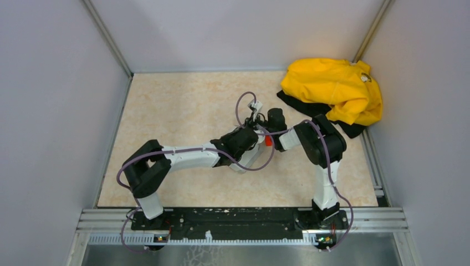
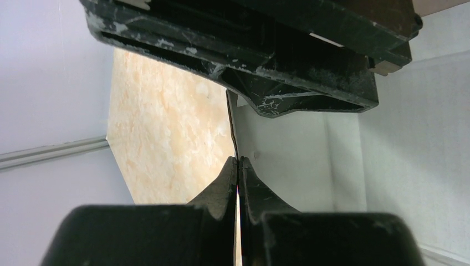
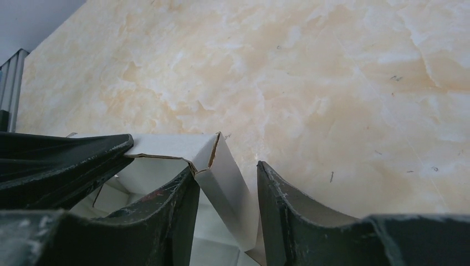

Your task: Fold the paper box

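The paper box (image 3: 166, 145), pale grey-white cardboard, lies mid-table between both arms; from above only a pale bit (image 1: 248, 160) shows under the left wrist. My left gripper (image 2: 237, 159) is shut on a thin edge of the box, whose panel (image 2: 277, 147) stretches away to the right. My right gripper (image 3: 225, 166) is open astride a raised side wall (image 3: 224, 177). Its left finger (image 3: 172, 205) is inside the box. Its right finger (image 3: 282, 205) is outside, with a gap to the wall. Both grippers meet at the table's middle (image 1: 260, 138).
A yellow garment (image 1: 332, 88) on a black cloth (image 1: 302, 106) fills the far right corner. A small red block (image 1: 268, 141) sits between the two wrists. Grey walls enclose the marbled table (image 1: 177, 105) on three sides. The right arm's black gripper body (image 2: 249, 44) hangs over the left fingers.
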Robot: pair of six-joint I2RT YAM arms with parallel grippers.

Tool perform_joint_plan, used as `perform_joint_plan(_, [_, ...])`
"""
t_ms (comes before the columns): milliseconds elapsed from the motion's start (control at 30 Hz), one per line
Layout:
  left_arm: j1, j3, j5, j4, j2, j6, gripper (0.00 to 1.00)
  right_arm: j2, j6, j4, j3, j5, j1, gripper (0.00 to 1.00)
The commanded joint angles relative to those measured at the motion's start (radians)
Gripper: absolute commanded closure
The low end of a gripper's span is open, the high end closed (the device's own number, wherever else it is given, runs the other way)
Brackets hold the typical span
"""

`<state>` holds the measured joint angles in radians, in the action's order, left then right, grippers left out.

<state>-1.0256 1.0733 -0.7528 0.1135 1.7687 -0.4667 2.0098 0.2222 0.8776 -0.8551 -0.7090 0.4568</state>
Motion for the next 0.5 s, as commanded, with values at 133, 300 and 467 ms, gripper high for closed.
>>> perform_joint_plan(133, [-0.01, 0.026, 0.024, 0.019, -0.015, 0.004, 0.97, -0.071, -0.007, 0.075, -0.002, 0.013, -0.03, 0.6])
perform_joint_plan(300, [-0.01, 0.026, 0.024, 0.018, -0.015, 0.005, 0.97, -0.091, -0.043, 0.026, 0.015, 0.04, -0.03, 0.6])
perform_joint_plan(467, [-0.01, 0.029, 0.027, 0.015, -0.014, 0.002, 0.97, -0.092, -0.07, -0.007, 0.024, 0.045, -0.03, 0.6])
